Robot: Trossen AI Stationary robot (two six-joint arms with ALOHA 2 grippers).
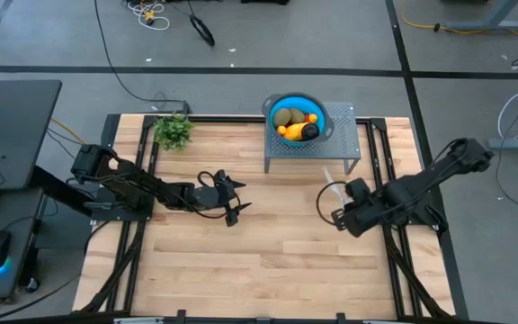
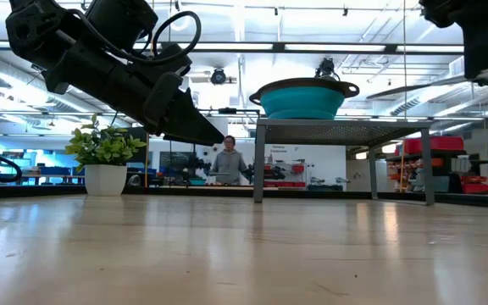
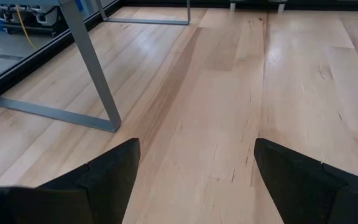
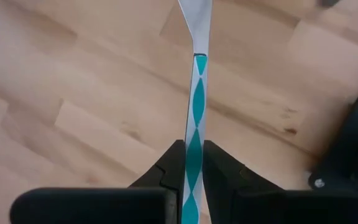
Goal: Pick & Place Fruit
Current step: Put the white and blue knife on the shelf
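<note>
The fruit (image 1: 297,121), yellow-orange, olive-brown and orange pieces, lies in a blue bowl (image 1: 277,102) on a grey stand (image 1: 340,135) at the table's far middle. In the low view the bowl (image 2: 303,97) hides the fruit. My left gripper (image 1: 234,200) hovers open over the left middle of the table, with bare wood between its fingers (image 3: 196,149). My right gripper (image 1: 334,205), right of centre and in front of the stand, is shut on a slim silver-blue utensil (image 1: 330,180). My right gripper (image 4: 193,168) pinches the utensil's teal-patterned handle (image 4: 195,134) between its two fingers. The fingers lie along the handle, and the silver part (image 4: 195,22) sticks out ahead of them toward the stand. In the low view no part of it shows on the table.
A green potted plant (image 1: 173,131) (image 2: 106,157) stands at the far left corner. The stand's grey legs (image 3: 98,81) rise just ahead of my left gripper. Bare wood fills the table's near half (image 1: 259,270). A person (image 2: 228,161) stands far off in the room.
</note>
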